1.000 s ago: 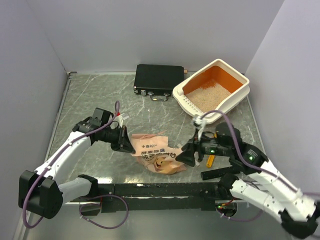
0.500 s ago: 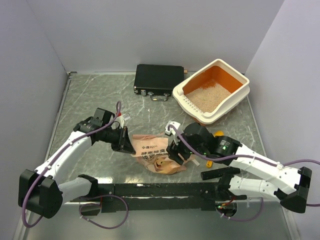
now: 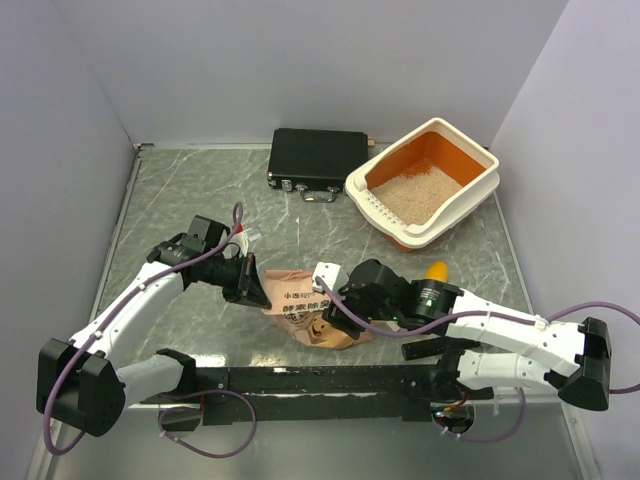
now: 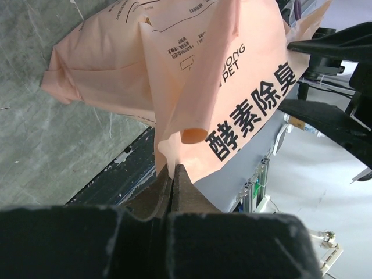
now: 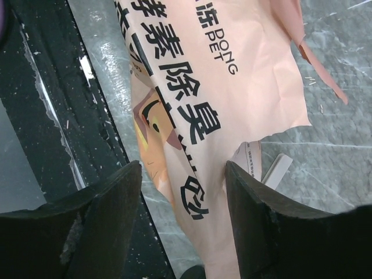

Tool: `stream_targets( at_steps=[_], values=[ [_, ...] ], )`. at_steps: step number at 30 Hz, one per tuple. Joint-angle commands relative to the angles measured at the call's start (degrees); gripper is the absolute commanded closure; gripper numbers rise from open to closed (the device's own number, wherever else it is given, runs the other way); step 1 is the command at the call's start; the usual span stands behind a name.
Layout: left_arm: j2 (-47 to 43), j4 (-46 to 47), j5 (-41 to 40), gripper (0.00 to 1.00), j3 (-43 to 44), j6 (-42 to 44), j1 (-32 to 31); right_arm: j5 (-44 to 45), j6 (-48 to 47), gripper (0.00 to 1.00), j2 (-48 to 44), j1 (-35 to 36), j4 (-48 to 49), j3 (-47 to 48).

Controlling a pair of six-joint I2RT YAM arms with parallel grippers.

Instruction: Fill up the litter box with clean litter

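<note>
The litter box (image 3: 471, 200), cream outside and orange inside, stands at the back right with a layer of beige clean litter (image 3: 414, 195) in it. A crumpled orange-brown paper bag (image 3: 308, 312) lies on the table near the front. My left gripper (image 3: 256, 290) is shut on the bag's left edge; in the left wrist view the fingertips (image 4: 172, 169) pinch a fold of the bag (image 4: 192, 75). My right gripper (image 3: 333, 310) is open over the bag's right part. In the right wrist view its fingers (image 5: 116, 200) straddle the bag (image 5: 215, 99) without pressing it.
A flat black case (image 3: 318, 157) lies at the back, left of the litter box. A yellow-orange scoop (image 3: 436, 270) shows behind the right arm. A black rail (image 3: 320, 378) runs along the table's near edge. Walls close in on three sides.
The right arm has moved a little left above the bag, and its jaws have narrowed slightly. The left gripper and the bag have stayed put.
</note>
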Motion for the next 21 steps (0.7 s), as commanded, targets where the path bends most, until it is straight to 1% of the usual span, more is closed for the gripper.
stream_targets(
  at_steps=[1,5,6,7,8,10,12,14,16,18,20,21],
  values=[
    [0.00,-0.15,0.58,0.99,2.46,1.15,-0.49,2.14,-0.80,0.40,1.31,0.95,0.72,0.49],
    [0.18,0.20,1.46,0.99,3.16,1.24,-0.40,2.50,0.61,0.54,2.63,0.95,0.18,-1.43],
    [0.09,0.47,1.72,0.99,3.42,1.41,-0.40,2.32,0.96,0.64,2.72,0.95,0.63,-2.05],
    [-0.17,0.73,1.55,0.99,3.51,1.33,-0.40,2.32,1.74,0.70,2.89,0.95,1.07,-3.10],
    [-0.35,0.73,0.94,0.99,3.86,1.59,-0.40,2.58,2.19,0.86,3.07,0.86,1.50,-2.94],
    [-0.87,0.91,0.24,0.97,5.35,2.64,-0.40,2.84,3.85,1.00,4.03,0.95,1.07,-2.41],
    [-2.01,2.04,-3.62,0.85,7.72,2.47,-0.40,2.94,5.61,1.00,5.34,0.25,-1.02,-1.18],
    [-3.51,5.28,-6.95,0.77,9.22,1.68,-0.40,1.71,5.88,1.00,5.62,0.07,-1.74,0.40],
    [-6.23,7.57,-8.81,0.75,10.89,1.50,-0.49,0.74,6.85,1.00,4.92,-0.72,-2.53,1.45],
    [-9.56,10.48,-10.48,0.69,10.72,2.46,-0.40,-2.85,7.29,1.00,3.77,-2.21,-2.97,1.72],
    [-11.94,12.76,-7.95,0.65,8.19,4.13,-1.45,-7.41,7.29,1.00,3.33,-6.07,-4.46,2.42],
    [-13.61,15.73,-7.59,0.65,6.96,4.05,-2.50,-8.74,7.29,1.00,3.33,-7.65,-4.99,2.78]
  ],
)
